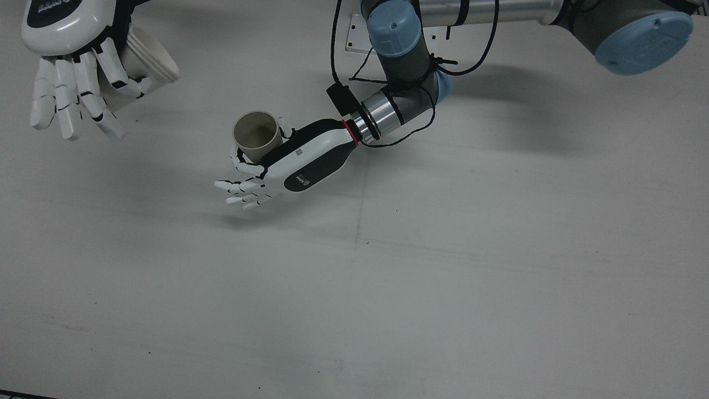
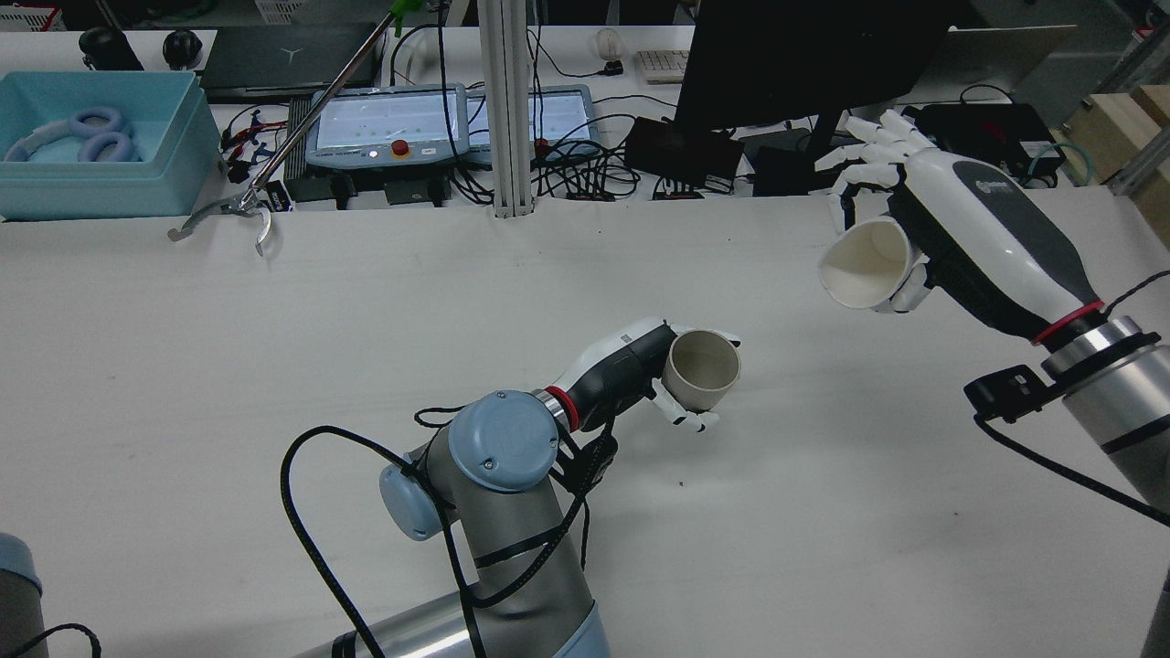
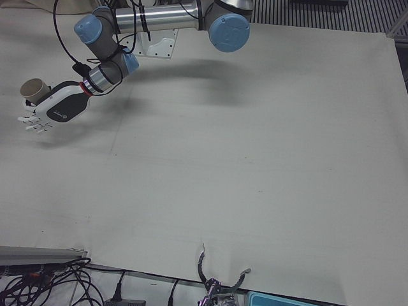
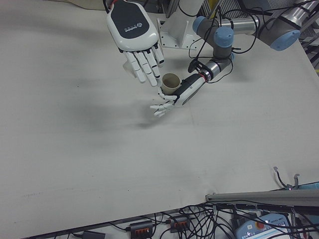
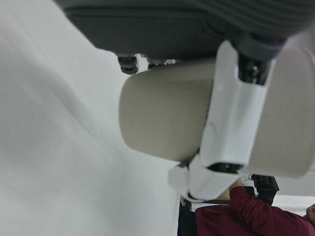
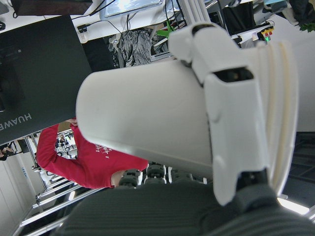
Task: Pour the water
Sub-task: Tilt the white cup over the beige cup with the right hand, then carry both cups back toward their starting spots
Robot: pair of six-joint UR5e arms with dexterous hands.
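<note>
Left robot hand (image 2: 640,361) holds beige cup (image 2: 701,368) upright; right robot hand (image 2: 951,233) holds white cup (image 2: 866,264) (tilted)

One brand name can be read

The black flat monitor back (image 6: 39,73) in the right hand view bears "HUAWEI" in pale letters, upside down. Logos on the hands' shells are too small to read.

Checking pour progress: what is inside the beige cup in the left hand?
The beige cup in the left hand looks empty: bare bottom, no visible water. A thin clear layer cannot be ruled out.
</note>
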